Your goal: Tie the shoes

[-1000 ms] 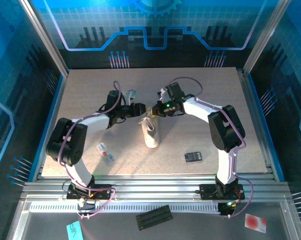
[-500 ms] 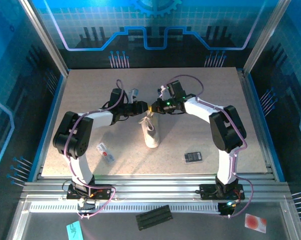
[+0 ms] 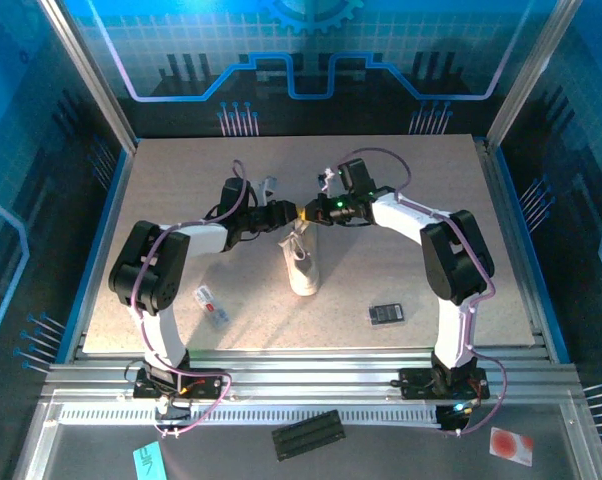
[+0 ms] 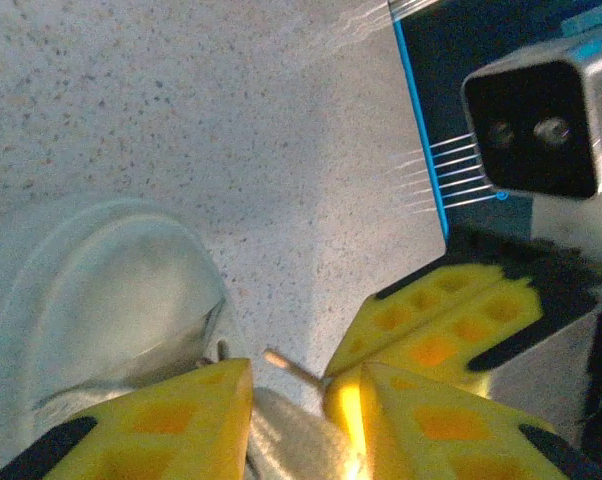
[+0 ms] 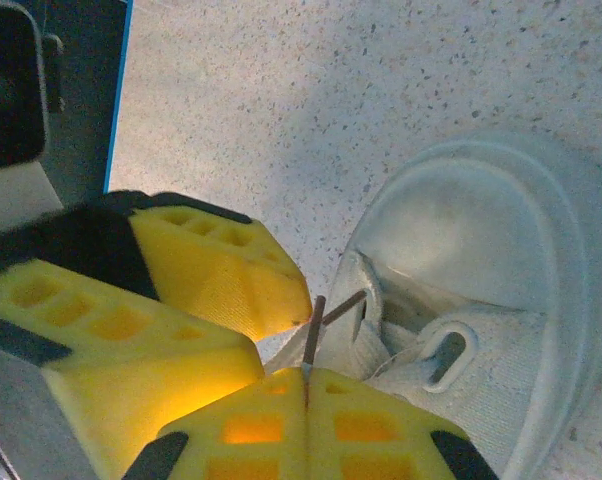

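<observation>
Yellow ribbed pads of the right gripper [image 5: 306, 395] are pressed together. A thin brown lace tip [image 5: 311, 325] stands out of the seam between them, so I judge it pinched there. Facing it almost pad to pad, the left gripper [image 4: 287, 400] has its yellow pads a little apart. A pale woven lace [image 4: 281, 445] shows in the gap, and the pads are still closing, with no grip on that lace yet.

The two grippers meet over the far end of a small white low-top fabric sneaker [image 3: 301, 268], which lies near the middle of the speckled beige table [image 3: 181, 180]. Its long axis runs from the far edge toward the near edge, barely tilted, so the body of the shoe stretches from the grippers toward the arm bases. The left arm reaches in from the left edge and the right arm from the right edge, on a line that crosses that axis almost square. Neither arm is clearly nearer.

The coming pull probably goes sideways, each lace toward its own arm's edge. The sneaker looks light and nothing pins it, so an uneven pull could swing it.

Farther out, a small black rectangular device [image 3: 386, 313] lies toward the near right corner and a flat white-and-red packet [image 3: 211, 305] toward the near left, both well apart from the sneaker.
</observation>
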